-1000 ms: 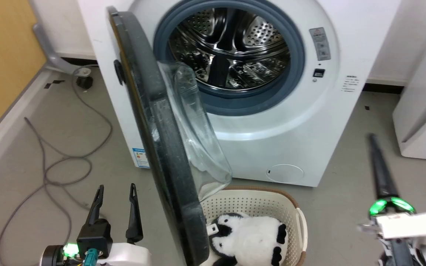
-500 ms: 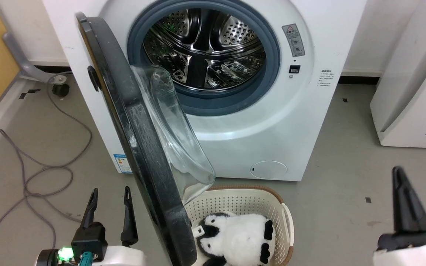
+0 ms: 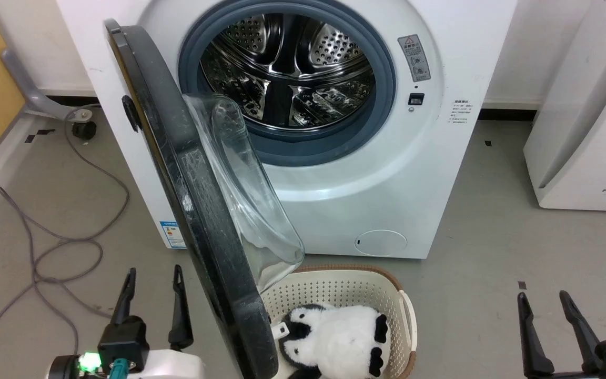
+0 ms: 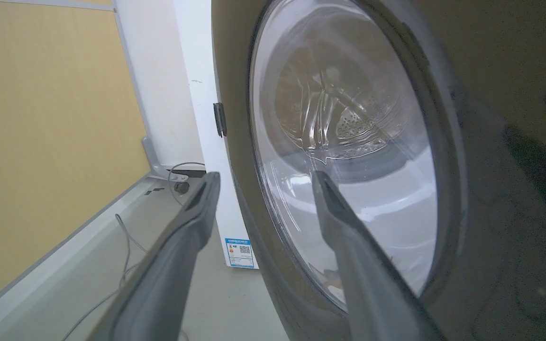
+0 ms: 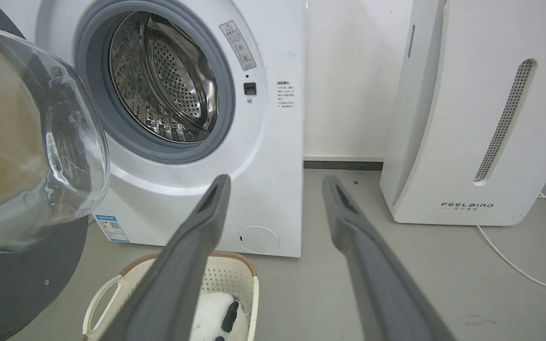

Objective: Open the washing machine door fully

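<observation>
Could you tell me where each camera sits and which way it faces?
Head view: on the head, looking down at the washing machine door; left gripper and right gripper at the bottom corners.
Left wrist view: left arm, facing the door's outer face past its own fingers.
Right wrist view: right arm, facing the drum opening past its own fingers.
Head and right wrist views share the basket.

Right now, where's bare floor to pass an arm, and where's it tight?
Free: the floor between the washing machine and the white appliance, ahead of the right gripper; also the strip between the washing machine door and the grey cable, around the left gripper. Tight: below the door's lower edge, where the basket stands.
</observation>
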